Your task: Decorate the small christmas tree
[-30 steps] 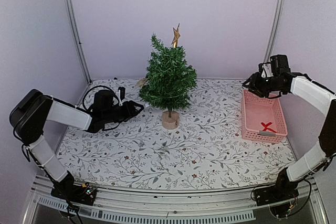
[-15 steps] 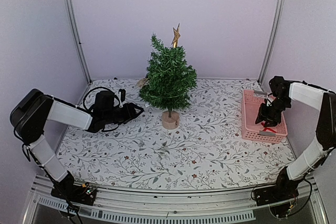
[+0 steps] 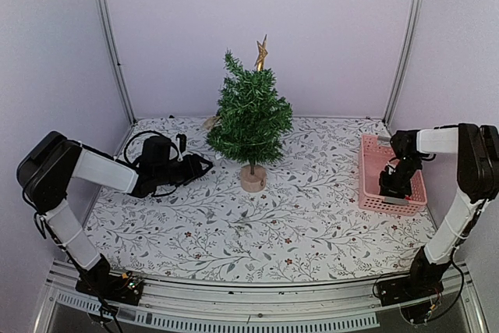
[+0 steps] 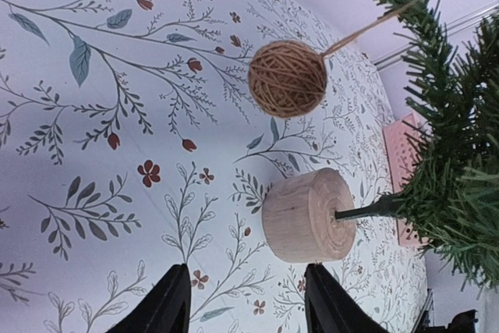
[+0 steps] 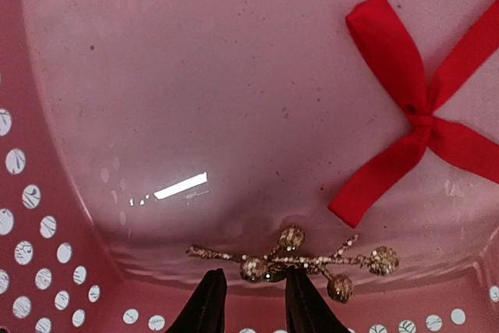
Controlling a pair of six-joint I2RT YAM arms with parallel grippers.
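Top external view had the left gripper (image 3: 199, 163) low over the table, just left of the small christmas tree (image 3: 249, 115). Its jaws stood half apart and empty, aimed at the wooden base (image 4: 308, 214), with a twine ball (image 4: 287, 78) hanging from a branch. The tree stood upright mid-table, a gold star (image 3: 261, 52) on top. Well to its right, the right gripper (image 3: 394, 185) sat inside the pink basket (image 3: 373, 193). On the right wrist view, a gold berry sprig (image 5: 296, 259) lay at the fingertips (image 5: 209, 302), its length running finger to finger; the jaws were narrowly parted, nothing clamped. A red bow (image 5: 421, 115) lay beyond. A second earlier this arm hovered above the basket's far end; the left arm had barely moved.
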